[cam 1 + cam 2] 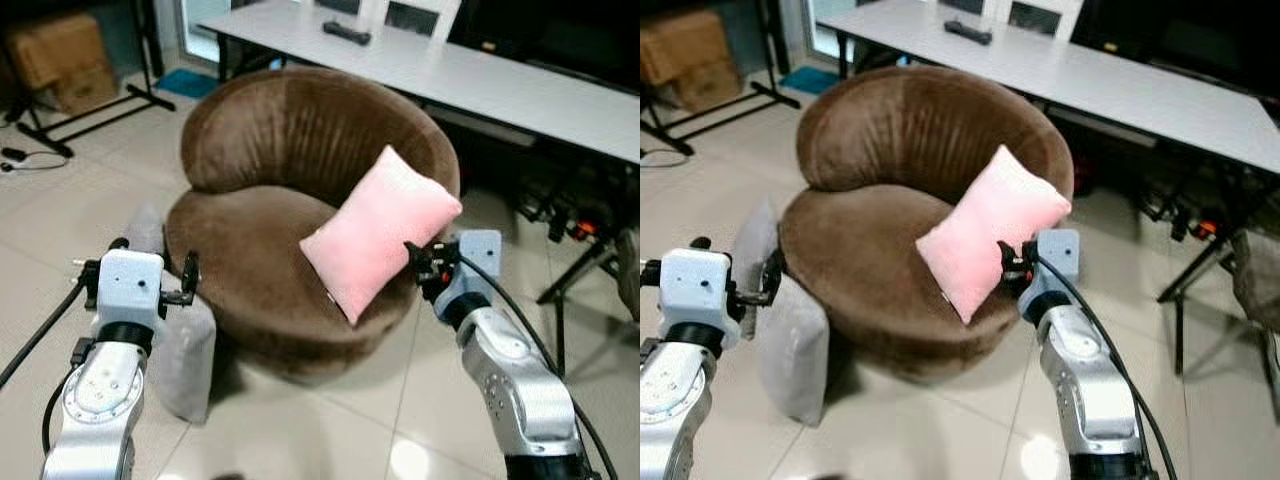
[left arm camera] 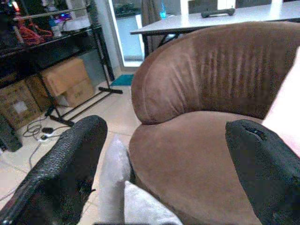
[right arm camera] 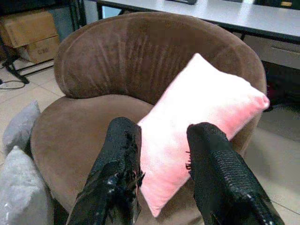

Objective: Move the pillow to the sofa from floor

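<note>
Pink pillow (image 1: 381,232) lying tilted on the brown sofa (image 1: 290,190), leaning against the backrest at the seat's right side. Right pincer (image 3: 161,164) just beside the pillow's lower edge, fingers apart, nothing clamped. Left pincer (image 2: 164,173) near the sofa's left side, fingers wide apart and empty, above a grey cushion (image 1: 180,345) standing on the tiled floor (image 1: 300,430). White table (image 1: 480,70) behind the sofa, carrying a dark remote (image 1: 346,32).
</note>
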`<state>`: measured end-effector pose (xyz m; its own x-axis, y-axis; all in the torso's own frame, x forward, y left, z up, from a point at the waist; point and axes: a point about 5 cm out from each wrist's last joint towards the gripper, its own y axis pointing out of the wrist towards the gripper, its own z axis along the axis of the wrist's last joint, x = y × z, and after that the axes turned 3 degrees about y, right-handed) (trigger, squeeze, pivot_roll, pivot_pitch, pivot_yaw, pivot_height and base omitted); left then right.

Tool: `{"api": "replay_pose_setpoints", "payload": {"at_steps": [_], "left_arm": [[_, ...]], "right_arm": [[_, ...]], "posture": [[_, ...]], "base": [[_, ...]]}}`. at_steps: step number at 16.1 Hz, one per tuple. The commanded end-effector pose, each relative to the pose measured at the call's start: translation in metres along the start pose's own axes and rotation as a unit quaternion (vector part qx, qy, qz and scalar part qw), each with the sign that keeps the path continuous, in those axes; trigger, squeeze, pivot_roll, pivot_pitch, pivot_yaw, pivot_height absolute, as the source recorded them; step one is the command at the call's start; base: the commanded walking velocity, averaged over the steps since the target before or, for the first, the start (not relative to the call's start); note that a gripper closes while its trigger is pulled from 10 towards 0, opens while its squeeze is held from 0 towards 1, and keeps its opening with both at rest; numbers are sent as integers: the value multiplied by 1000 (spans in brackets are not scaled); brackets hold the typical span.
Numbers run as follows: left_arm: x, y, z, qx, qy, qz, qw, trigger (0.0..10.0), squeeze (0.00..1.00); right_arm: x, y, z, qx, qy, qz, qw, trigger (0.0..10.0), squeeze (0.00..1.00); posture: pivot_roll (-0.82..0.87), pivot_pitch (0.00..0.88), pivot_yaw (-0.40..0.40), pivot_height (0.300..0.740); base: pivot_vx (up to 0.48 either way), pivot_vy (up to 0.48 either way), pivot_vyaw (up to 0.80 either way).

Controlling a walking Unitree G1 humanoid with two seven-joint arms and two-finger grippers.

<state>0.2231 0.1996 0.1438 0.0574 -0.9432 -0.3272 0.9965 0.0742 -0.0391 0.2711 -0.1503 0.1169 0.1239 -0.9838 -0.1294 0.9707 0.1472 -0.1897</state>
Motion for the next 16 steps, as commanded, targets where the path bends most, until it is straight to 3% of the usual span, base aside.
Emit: {"api": "replay_pose_setpoints", "payload": {"at_steps": [1,13,16], "left_arm": [[2,0,2,3,1,-9,1000,10000,0],[1,2,5,9,2,-11,1000,10000,0],[3,2,9,21,3,-12,1000,10000,0]], "right_arm": [[4,-1,2,4,-2,-9,1000,10000,0],[2,-1,0,1,-1,-11,1000,10000,0],[0,-1,0,0,-19,5,1000,10000,0]], "posture": [[127,0,-113,735],[128,0,-105,735],[129,0,-106,735]], "base": [[0,364,0],[0,367,0],[0,0,0]]}}
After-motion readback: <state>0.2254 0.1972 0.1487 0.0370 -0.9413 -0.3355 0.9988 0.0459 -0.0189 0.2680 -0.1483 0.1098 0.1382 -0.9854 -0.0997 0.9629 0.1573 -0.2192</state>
